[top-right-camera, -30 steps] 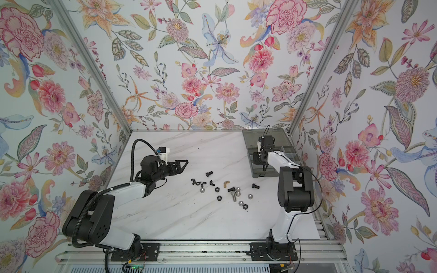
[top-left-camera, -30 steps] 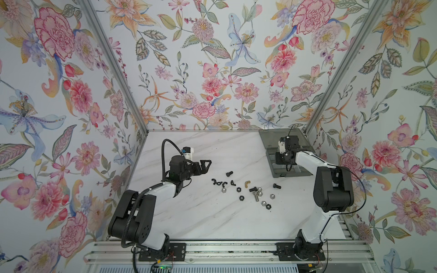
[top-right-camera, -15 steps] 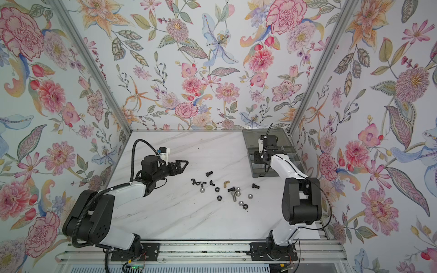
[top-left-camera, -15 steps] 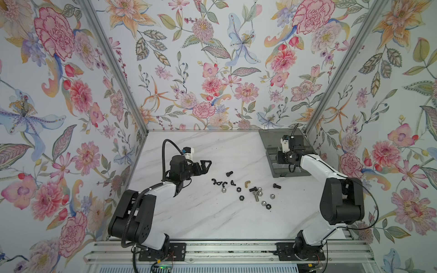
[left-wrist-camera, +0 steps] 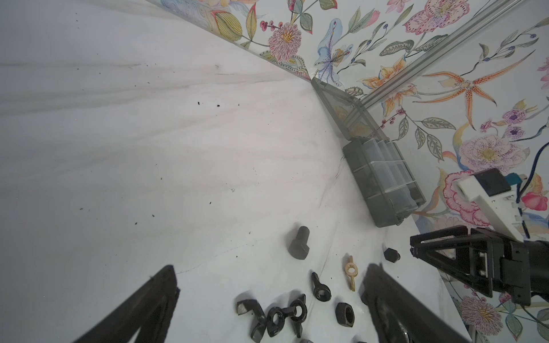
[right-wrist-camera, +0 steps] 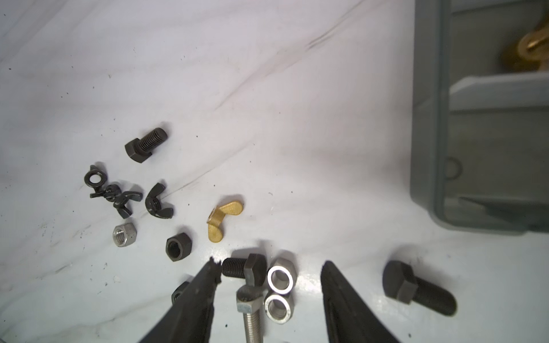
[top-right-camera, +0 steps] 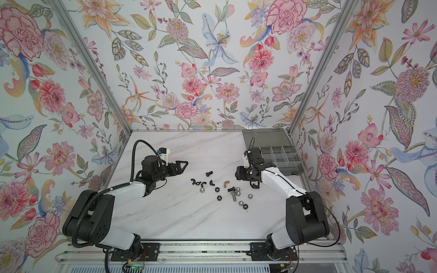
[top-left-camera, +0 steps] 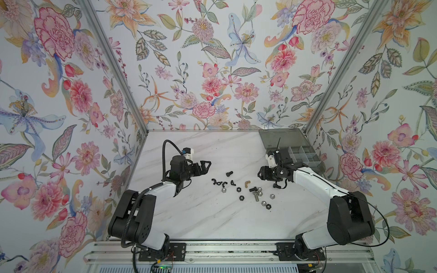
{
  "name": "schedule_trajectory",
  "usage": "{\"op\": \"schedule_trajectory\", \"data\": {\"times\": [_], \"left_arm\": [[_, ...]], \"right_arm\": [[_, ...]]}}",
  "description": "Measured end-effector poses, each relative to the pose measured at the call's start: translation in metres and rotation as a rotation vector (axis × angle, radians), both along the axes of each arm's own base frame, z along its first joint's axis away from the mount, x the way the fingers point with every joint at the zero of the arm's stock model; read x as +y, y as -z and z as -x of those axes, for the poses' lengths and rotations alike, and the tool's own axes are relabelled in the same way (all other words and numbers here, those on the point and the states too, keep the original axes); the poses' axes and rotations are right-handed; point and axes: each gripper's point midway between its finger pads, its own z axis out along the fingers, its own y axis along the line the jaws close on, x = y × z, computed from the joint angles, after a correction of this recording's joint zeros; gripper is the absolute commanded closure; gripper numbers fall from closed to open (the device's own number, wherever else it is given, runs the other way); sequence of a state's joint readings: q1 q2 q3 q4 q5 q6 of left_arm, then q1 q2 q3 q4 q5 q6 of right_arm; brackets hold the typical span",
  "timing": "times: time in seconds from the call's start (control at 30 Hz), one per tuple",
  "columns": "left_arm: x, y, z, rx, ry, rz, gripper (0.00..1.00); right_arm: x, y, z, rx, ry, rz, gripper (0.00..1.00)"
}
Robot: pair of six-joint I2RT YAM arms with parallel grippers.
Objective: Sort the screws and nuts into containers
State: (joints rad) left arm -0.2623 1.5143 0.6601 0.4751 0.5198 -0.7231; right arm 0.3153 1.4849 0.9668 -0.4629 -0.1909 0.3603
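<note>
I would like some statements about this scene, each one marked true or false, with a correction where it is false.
The lid of the box is open. True.
The left gripper holds something. False: it is open and empty.
A brass wing nut lies on the table. True.
All the nuts are in the box. False: several silver nuts lie on the table.
The right gripper is shut. False: its jaws stand apart.

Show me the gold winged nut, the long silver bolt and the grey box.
brass wing nut (right-wrist-camera: 217,221), right wrist view, on its hub between the wings.
silver screw (right-wrist-camera: 253,325), right wrist view, on its threaded shaft.
organiser box (top-right-camera: 292,170), a top view, on its near side wall.
</note>
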Motion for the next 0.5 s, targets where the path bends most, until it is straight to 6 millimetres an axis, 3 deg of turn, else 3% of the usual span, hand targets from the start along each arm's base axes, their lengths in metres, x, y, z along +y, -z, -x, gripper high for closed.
{"op": "schedule_trajectory", "data": {"times": [0.5], "left_arm": [[0.000,-0.002,-0.002,0.001,0.000,0.000,0.01]], "right_arm": [[0.041,-0.005,0.023,0.075,0.266,-0.078,0.42]]}}
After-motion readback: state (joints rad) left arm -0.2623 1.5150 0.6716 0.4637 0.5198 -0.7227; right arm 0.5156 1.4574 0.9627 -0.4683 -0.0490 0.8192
